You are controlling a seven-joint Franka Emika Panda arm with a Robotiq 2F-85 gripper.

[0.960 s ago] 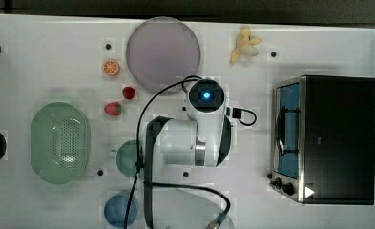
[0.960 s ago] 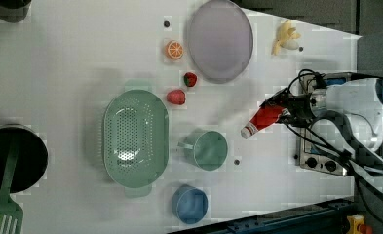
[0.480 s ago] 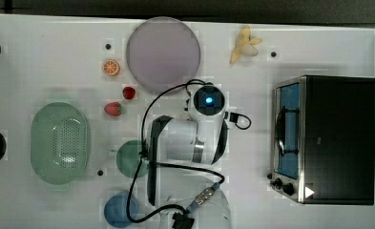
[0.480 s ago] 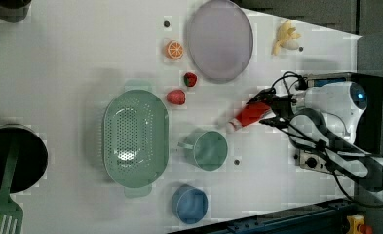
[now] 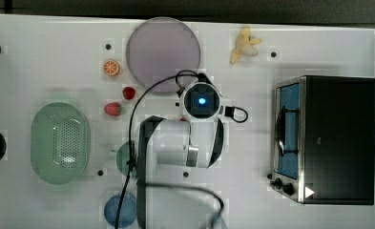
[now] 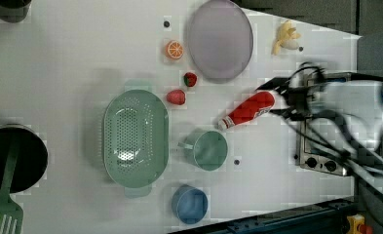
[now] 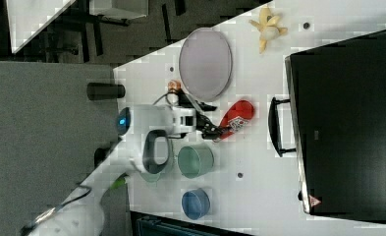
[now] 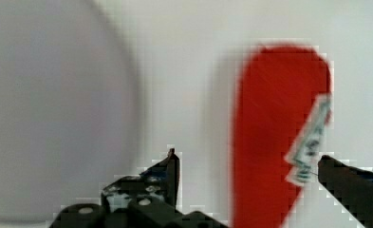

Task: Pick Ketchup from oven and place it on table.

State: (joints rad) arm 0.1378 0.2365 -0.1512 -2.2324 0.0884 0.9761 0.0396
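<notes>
The ketchup, a slim red bottle with a white cap, lies on its side on the white table, between the purple plate and the teal cup. My gripper is open and raised above the bottle. A gap shows between the fingers and the bottle. The right view has the gripper above the ketchup. The black oven stands at the top view's right, its bluish glass door facing the arm.
A purple plate lies close beside the bottle. A teal cup, green colander, blue bowl, two strawberries, an orange slice and a banana are spread over the table.
The ketchup travelled from beside the oven toward the left view's left and now lies on the table. The fingers have spread apart and let go of it.
</notes>
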